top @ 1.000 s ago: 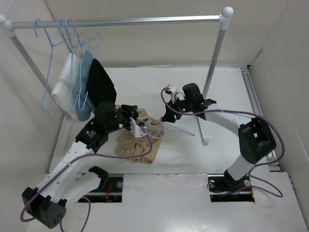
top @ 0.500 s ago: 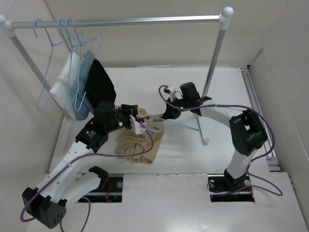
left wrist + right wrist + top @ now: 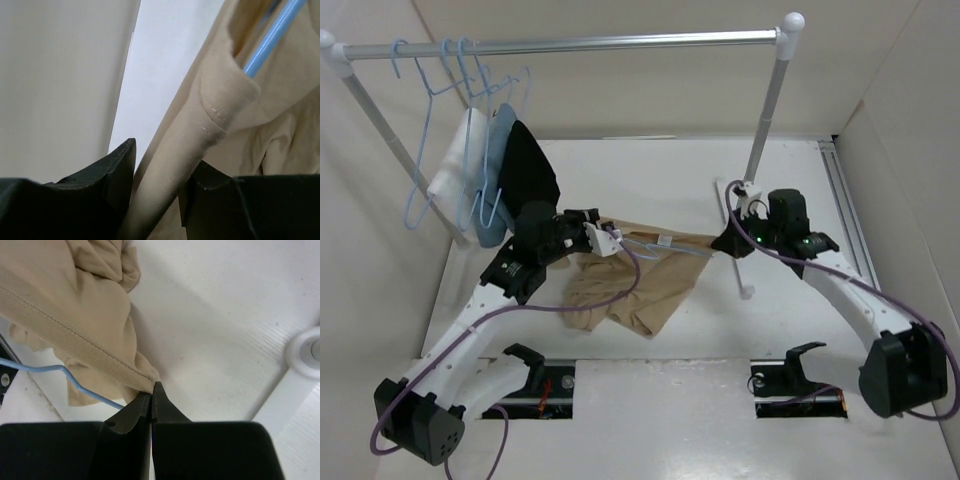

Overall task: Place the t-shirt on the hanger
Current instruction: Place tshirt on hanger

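The tan t-shirt point(image 3: 640, 290) hangs stretched between my two grippers, its lower part draped on the white table. My left gripper point(image 3: 603, 238) is shut on a thick rolled fold of the t-shirt point(image 3: 200, 130); its own view shows the light-blue wire of the hanger point(image 3: 272, 37) running into the cloth just beyond. My right gripper point(image 3: 724, 244) is shut on a stitched edge of the t-shirt point(image 3: 75, 305), pinched at the very tips. The hanger point(image 3: 665, 248) lies partly inside the shirt's upper edge between the grippers, and a bent stretch of the hanger point(image 3: 75, 382) shows below the cloth.
A silver rail point(image 3: 570, 44) spans the back with spare blue hangers point(image 3: 425, 130) and white point(image 3: 455, 180), light-blue point(image 3: 498, 150) and black point(image 3: 528, 170) garments at its left. The rail's right post point(image 3: 765, 120) and foot point(image 3: 745, 292) stand close to my right gripper. Walls close in on both sides.
My right gripper shut on the shirt's edge and pulled it rightward, spreading the bunched shirt wide. The right arm swung out to the right. My left gripper kept its hold and shifted slightly.
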